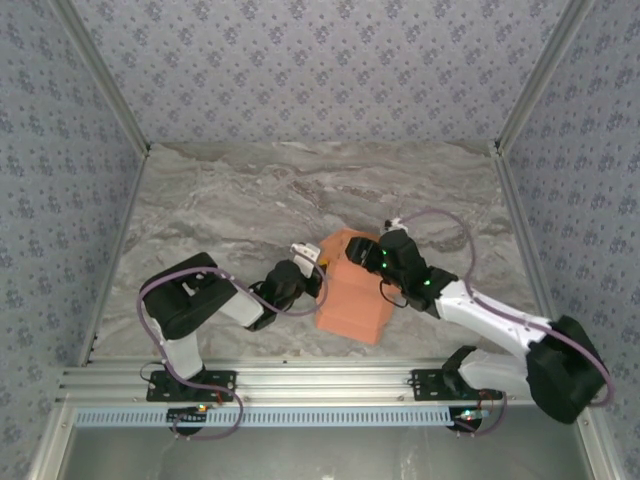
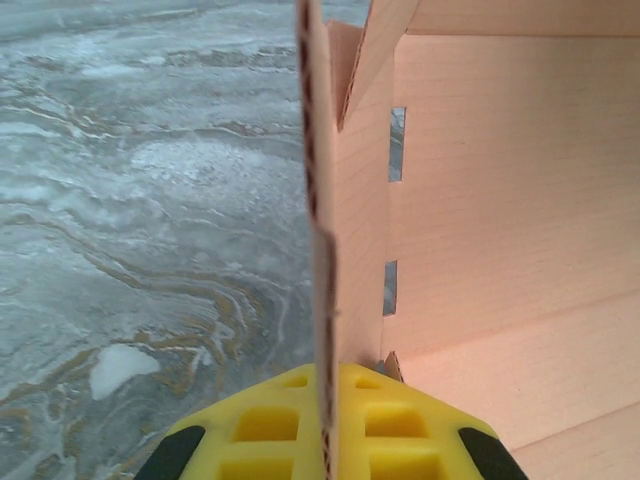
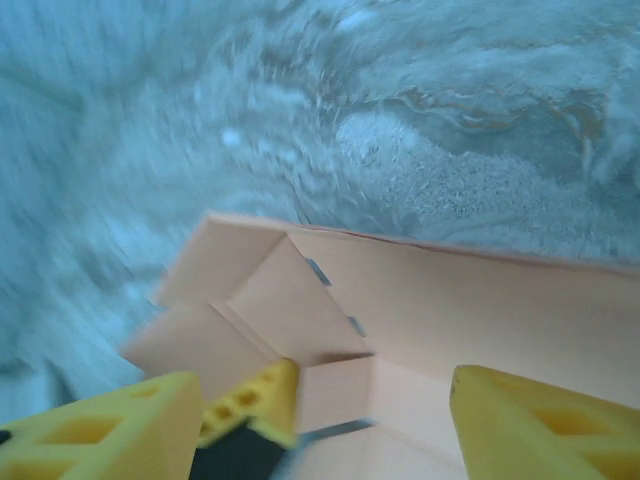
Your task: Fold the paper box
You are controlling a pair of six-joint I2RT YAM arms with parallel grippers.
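Left fingers (image 2: 262, 432) pinch paper box (image 1: 350, 297), long axis near-to-far.

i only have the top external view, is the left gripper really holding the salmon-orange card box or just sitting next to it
Observer: Holding. In the left wrist view the left gripper is shut on the thin upright edge of one wall of the paper box.
Operator: and the right one, gripping anything
Observer: No. The right wrist view shows the right gripper open, jaws spread above the box's inside.
Operator: any walls up there
Observer: Yes, a folded corner flap stands inside, though that view is blurred.
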